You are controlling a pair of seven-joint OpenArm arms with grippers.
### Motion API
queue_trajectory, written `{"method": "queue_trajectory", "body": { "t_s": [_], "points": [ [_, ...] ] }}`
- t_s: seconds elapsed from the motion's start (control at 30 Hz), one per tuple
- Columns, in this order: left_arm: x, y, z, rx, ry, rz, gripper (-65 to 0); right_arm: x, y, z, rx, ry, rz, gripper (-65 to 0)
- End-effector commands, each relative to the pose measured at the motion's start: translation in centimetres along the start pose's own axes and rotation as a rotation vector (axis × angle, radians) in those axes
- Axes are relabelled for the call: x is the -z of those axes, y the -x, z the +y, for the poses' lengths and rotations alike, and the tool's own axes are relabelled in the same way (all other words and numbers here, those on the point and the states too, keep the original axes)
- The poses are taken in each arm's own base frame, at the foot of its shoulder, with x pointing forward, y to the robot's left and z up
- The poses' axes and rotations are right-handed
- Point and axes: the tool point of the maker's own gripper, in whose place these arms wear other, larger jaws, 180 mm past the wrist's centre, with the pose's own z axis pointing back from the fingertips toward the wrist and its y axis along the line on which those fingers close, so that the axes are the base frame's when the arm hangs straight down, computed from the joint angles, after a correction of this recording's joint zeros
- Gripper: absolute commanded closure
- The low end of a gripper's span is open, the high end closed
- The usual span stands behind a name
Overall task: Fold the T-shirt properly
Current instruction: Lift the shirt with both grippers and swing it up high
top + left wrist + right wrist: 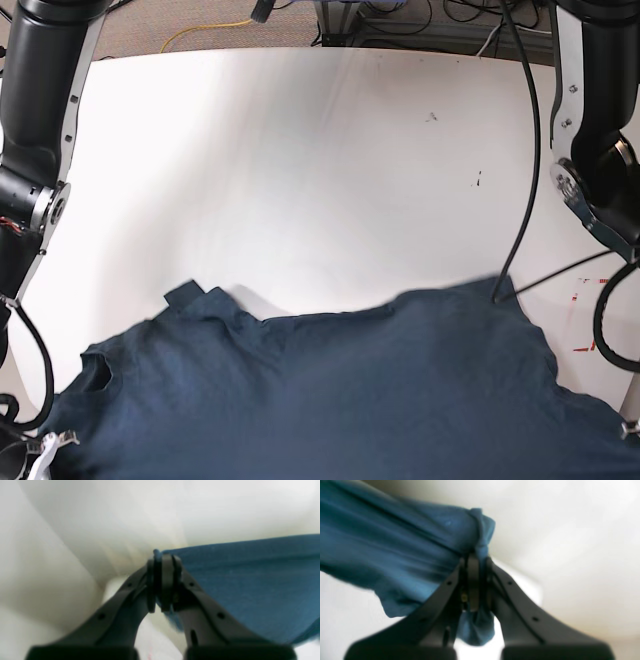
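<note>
You have a white table [320, 150] under the rig, with cables and a strip of floor visible past its far edge. The shirt [330, 390] lies across the near part of the table, filling the bottom of the base view and running off its lower edge.

On the left of that view stands your right arm [40, 150]; its lower part drops out of frame near the shirt's corner, so the pincer itself is not visible there. In the right wrist view the right gripper [476, 585] is closed, with a bunched fold of the shirt [395, 555] pinched between the jaws. Cloth sticks out above the tips and a lobe hangs below them. The fabric stretches away to the left, lifted off the white surface behind it. That view is blurred, so seams and hems are hard to make out.

On the right of the base view, your left arm [595, 130] is also cut off by the frame edge. In the left wrist view the left gripper [163, 580] is clamped on the shirt [250, 585] at an edge, a small nub of cloth showing above the tips. The fabric spreads taut to the right. The background is soft white, out of focus.
</note>
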Motion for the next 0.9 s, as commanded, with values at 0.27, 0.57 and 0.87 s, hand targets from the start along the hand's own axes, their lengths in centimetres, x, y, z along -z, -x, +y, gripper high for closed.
{"method": "queue_trajectory", "body": {
  "t_s": [0.27, 0.57, 0.87],
  "points": [
    [-2.4, -9.2, 4.6, -0.031, -0.09, -0.144, 0.0, -2.0, -0.2, -4.3, 0.019, 0.087, 0.107, 0.0],
    [-1.0, -4.2, 3.6, -0.024, -0.072, -0.032, 0.0, -3.0, -0.7, -4.7, 0.081, 0.06, 0.04, 0.0],
    [-0.9, 4.7, 1.3, 0.117, -0.036, 0.146, 0.0, -0.6, 9.1, -1.8, 0.235, -0.048, 0.136, 0.0]
  ]
}}
